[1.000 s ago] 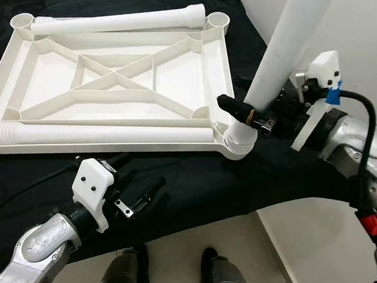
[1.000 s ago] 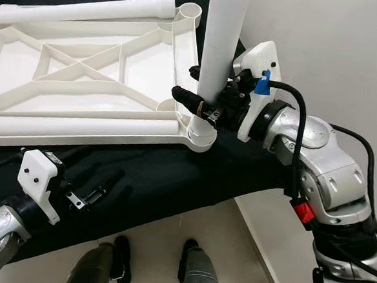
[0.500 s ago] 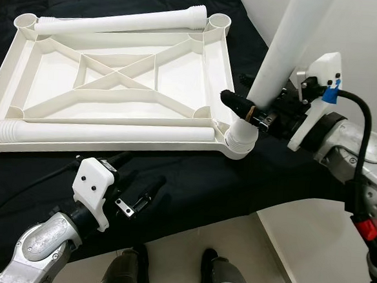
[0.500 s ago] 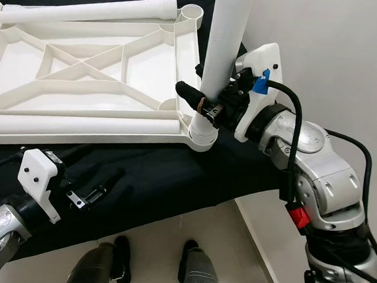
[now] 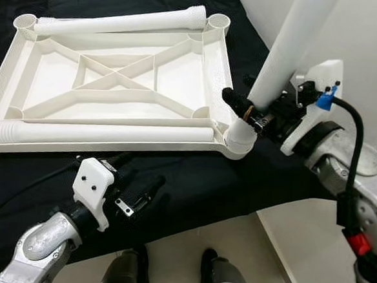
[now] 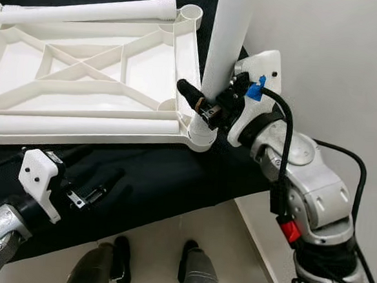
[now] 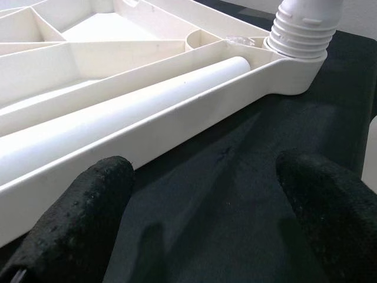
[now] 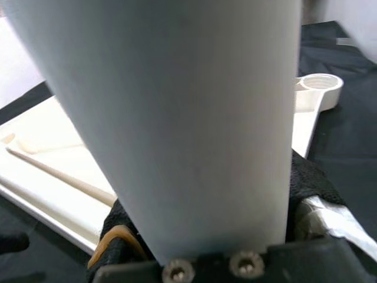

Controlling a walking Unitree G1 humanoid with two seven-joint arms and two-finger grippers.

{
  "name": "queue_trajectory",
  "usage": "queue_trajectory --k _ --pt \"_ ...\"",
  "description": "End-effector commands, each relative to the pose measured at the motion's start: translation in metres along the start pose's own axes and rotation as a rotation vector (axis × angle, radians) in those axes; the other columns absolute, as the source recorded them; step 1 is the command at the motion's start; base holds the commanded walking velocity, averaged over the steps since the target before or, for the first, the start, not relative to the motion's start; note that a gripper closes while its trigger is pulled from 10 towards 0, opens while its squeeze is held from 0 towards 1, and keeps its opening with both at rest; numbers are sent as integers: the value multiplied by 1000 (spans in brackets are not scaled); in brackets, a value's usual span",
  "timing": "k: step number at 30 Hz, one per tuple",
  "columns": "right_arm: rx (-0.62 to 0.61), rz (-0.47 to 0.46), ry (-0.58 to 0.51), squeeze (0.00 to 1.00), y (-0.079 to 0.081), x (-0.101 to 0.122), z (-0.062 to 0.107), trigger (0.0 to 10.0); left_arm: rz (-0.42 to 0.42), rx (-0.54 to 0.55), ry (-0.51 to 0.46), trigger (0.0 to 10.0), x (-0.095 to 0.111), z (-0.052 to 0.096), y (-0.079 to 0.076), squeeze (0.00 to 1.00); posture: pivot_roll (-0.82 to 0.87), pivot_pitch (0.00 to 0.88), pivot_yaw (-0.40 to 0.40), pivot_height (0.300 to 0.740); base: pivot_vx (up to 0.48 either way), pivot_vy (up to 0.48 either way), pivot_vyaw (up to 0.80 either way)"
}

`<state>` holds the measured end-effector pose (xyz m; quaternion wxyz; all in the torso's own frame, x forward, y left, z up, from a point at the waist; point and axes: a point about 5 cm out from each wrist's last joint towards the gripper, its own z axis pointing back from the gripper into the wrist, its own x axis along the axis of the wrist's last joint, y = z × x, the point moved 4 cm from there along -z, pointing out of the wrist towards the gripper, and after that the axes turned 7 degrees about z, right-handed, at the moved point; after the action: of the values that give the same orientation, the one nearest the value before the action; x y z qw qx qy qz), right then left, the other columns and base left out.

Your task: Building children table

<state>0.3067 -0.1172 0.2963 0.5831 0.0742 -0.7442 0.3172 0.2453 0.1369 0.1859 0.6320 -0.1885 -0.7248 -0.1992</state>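
A white plastic tabletop lies upside down on a black cloth. My right gripper is shut on a white table leg that stands nearly upright, leaning a little to the right, its ribbed end in the near right corner socket. In the right wrist view the table leg sits between the black fingers. Three more legs lie flat on the tabletop, one along the near side and two along the far side. My left gripper is open, low over the cloth just before the tabletop's near edge.
The black cloth drapes over the front edge, with pale floor below. A person's feet stand by that edge. A white wall rises close on the right, behind the right arm.
My right wrist has turned, and the upright leg leans a little more. The left arm has hardly moved.
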Motion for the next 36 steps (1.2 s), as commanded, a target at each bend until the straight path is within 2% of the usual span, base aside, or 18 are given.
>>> queue_trajectory --k 1,15,25,33,34,35,36 --pt "8 -54 187 0 8 -41 1 10000 11 -2 17 10000 -6 2 -2 0 -29 336 4 740 0 0 0" --pt "-43 -75 225 0 19 -41 -2 10000 8 -1 13 10000 -6 1 -2 0 -32 333 1 740 0 0 0" --pt "-115 -73 272 0 12 -46 0 10000 4 0 11 10000 -6 1 -2 0 -32 332 0 740 0 0 0" --pt "-121 -75 278 0 12 -46 1 10000 4 0 11 10000 -7 1 -2 0 -32 332 0 740 0 0 0" --pt "-129 -81 279 0 13 -47 1 10000 -19 4 -21 10000 4 -4 3 0 -25 322 7 740 0 0 0" --pt "-129 -81 279 0 13 -47 1 10000 -19 4 -21 10000 4 -4 3 0 -25 322 7 740 0 0 0" --pt "-136 -86 280 0 14 -47 0 10000 -33 9 -56 10000 15 -10 8 0 -25 321 8 740 0 0 0"
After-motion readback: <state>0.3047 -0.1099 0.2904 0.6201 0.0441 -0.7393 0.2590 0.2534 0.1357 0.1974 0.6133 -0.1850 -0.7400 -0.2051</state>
